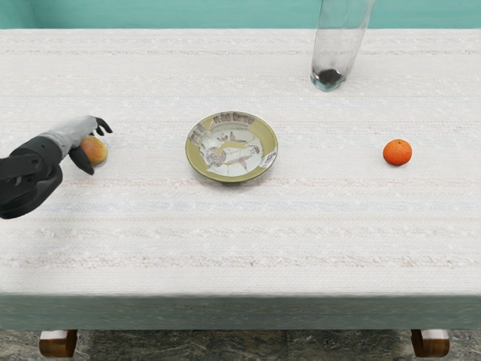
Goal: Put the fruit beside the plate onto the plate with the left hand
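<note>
1. While your left hand [84, 144] cups the small yellow-orange round fruit [96, 151], its fingers [101, 125] curl around it, thumb on the near side, seemingly to pinch it for lifting.
2. That fruit lies on the white table [240, 241], left of the olive-rimmed ceramic plate [192, 154].

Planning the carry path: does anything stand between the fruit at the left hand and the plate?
Nothing visible stands between the fruit and the plate; the orange and glass are off that path.
</note>
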You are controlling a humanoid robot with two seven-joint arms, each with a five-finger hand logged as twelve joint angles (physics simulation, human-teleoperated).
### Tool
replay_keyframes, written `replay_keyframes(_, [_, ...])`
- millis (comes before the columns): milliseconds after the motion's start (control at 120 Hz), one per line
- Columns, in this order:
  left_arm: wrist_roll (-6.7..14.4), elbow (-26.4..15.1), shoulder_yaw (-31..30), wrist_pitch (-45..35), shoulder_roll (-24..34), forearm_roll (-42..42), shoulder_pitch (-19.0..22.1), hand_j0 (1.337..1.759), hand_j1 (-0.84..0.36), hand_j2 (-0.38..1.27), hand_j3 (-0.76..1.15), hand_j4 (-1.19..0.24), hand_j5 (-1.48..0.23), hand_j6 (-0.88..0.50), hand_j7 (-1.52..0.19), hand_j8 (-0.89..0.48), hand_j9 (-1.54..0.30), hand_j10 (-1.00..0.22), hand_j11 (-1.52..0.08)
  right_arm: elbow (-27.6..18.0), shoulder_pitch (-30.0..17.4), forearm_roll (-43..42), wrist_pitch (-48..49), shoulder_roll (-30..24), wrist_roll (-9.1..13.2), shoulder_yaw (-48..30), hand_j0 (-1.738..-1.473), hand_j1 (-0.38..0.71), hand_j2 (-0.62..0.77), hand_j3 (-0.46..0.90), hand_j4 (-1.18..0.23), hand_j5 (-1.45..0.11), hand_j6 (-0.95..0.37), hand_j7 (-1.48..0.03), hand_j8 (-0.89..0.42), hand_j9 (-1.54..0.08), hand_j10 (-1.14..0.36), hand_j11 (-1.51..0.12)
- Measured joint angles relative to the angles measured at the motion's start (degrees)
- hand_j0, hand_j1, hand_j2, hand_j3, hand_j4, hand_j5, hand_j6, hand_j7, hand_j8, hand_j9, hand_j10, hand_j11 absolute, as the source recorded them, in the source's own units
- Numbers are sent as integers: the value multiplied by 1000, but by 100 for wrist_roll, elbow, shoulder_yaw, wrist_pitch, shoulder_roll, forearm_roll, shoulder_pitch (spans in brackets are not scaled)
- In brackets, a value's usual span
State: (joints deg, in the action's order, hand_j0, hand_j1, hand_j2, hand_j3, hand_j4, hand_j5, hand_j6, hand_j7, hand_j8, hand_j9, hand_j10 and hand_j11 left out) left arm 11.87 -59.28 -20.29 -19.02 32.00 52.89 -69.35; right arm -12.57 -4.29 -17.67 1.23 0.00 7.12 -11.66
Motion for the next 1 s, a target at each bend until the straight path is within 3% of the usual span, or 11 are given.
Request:
replay_keyframes(200, [-1,230,-131,-4,-115,3,-1,1658,-196,107,0,-466,-602,-459,-604,-451,-604,-464,-604,0,0,0,0,0,0,-1,-1658,-310,-7,0,-33,-43,-33,-43,-33,-43,-33,-43])
replay_keyframes(375, [-5,287,-281,-9,-116,16,-21,1656,-255,188,0,-560,-679,-378,-710,-374,-718,-538,-719,0,1,0,0,0,0,1,-1658,-310,-7,0,-33,-43,-33,-43,-33,-43,-33,-43])
replay_keyframes(483, [6,294,-344,-5,-124,16,-34,1652,-297,234,0,-504,-755,-321,-791,-324,-798,-528,-799,0,1,0,0,0,0,0,-1658,-310,-7,0,-33,-43,-33,-43,-33,-43,-33,-43])
replay_keyframes(733, [7,250,-381,19,-203,-65,-236,1651,-233,164,0,-491,-862,-288,-859,-324,-877,-530,-892,0,0,0,0,0,0,2,-1658,-310,-7,0,-33,-43,-33,-43,-33,-43,-33,-43])
replay_keyframes(1000, [1,190,-382,77,-519,-172,-781,1652,-205,167,0,-517,-911,-311,-882,-341,-888,-548,-915,0,0,0,0,0,0,1,-1658,-310,-7,0,-33,-43,-33,-43,-33,-43,-33,-43])
